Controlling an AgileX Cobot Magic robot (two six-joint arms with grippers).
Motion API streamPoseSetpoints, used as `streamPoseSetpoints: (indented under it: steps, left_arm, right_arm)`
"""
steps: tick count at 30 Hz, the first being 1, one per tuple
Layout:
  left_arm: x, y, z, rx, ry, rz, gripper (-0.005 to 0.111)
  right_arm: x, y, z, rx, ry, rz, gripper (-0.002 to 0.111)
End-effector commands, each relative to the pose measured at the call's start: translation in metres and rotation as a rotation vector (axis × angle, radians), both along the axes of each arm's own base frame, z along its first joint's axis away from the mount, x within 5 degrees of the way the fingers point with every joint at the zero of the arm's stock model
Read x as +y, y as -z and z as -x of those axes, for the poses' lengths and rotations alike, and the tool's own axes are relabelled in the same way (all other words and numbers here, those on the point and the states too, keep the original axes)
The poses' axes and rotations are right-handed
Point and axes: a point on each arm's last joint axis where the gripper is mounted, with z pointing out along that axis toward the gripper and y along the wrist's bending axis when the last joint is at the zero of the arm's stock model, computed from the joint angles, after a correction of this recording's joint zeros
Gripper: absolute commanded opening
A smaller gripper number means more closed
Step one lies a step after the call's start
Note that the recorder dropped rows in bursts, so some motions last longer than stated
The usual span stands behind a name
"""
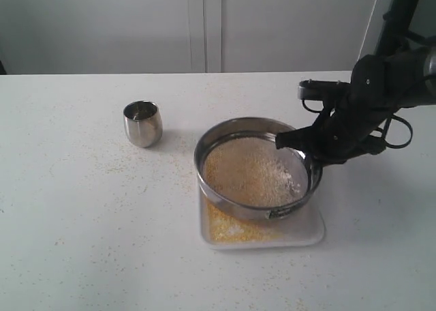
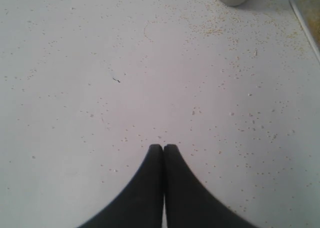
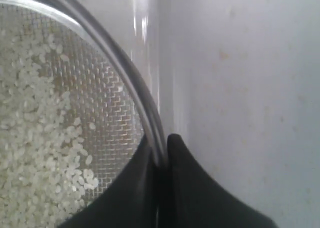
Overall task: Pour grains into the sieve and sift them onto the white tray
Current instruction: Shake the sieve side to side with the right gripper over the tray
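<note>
1. Right hand (image 1: 310, 151): clamped on the sieve (image 1: 235, 205) rim at about 3 o'clock, one finger inside the ring, one outside, nothing else held.
2. Left hand (image 2: 163, 148): closed tight, empty, over bare table (image 1: 82, 222) speckled with stray grains (image 2: 212, 30).
3. Sieve: over the tray (image 1: 310, 234), covering most of it; tray edge showing from 4 to 7 o'clock; resting or lifted, cannot tell.
4. On the mesh, whitish rice-like bits; on the tray near 7 o'clock, fine yellow ones.
5. Handling, as a guess: rigid steel ring, smooth and likely slippery under a one-sided pinch; load light but off-centre, so apt to tip away from the grip. Best hold on the thin wall, deep over the rim, never on the mesh.
6. Mesh: fine woven wire, probably easy to dent. Tray: thin white plastic, likely light, liable to slide if nudged.
7. Cup (image 1: 142, 123): small polished steel, rounded, upright at 10 o'clock from the sieve, well apart.
</note>
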Motion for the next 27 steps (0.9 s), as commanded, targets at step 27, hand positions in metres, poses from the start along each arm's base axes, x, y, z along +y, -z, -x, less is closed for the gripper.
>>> streamPoseSetpoints:
  steps: [27]
  left_arm:
    - [0.0,0.0,0.001,-0.002,-0.002,0.001,0.0]
  right_arm:
    - [0.011,-0.033,0.009,-0.223,0.076,-0.117,0.0]
